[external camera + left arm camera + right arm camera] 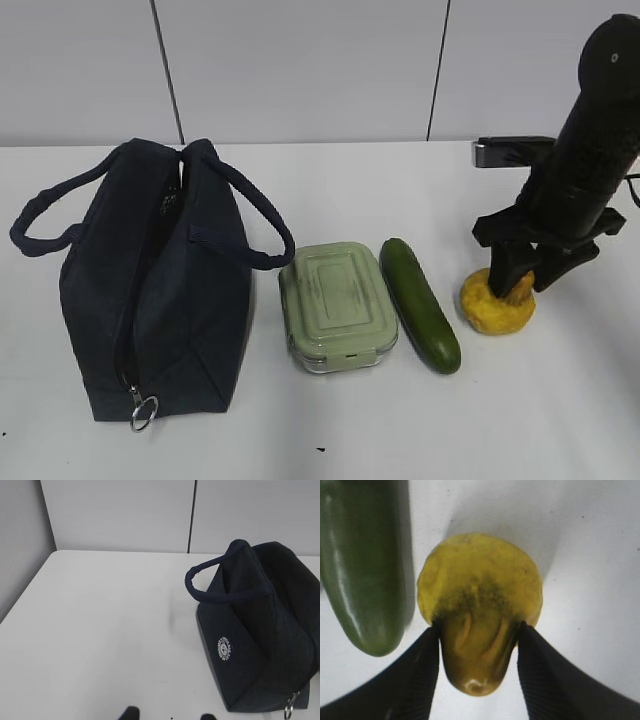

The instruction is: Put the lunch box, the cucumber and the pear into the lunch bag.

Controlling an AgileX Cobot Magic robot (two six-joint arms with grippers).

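Note:
The yellow pear [497, 308] sits upright on the white table at the right. My right gripper [522, 288] comes down on it from above. In the right wrist view its two black fingers press both sides of the pear's [480, 590] brownish neck, with the right gripper [479, 630] closing on it. Left of the pear lies the dark green cucumber [420, 305] [362, 565], then the sage-lidded lunch box [337, 303]. The navy lunch bag [160, 300] [260, 630] stands at the left. My left gripper [170, 714] hovers left of the bag, open and empty.
The bag's silver ring pull [143, 412] hangs at its near end, and its handles arch out to both sides. A dark metal-edged part of my right arm shows at the back right. Grey wall panels close off the table's far edge.

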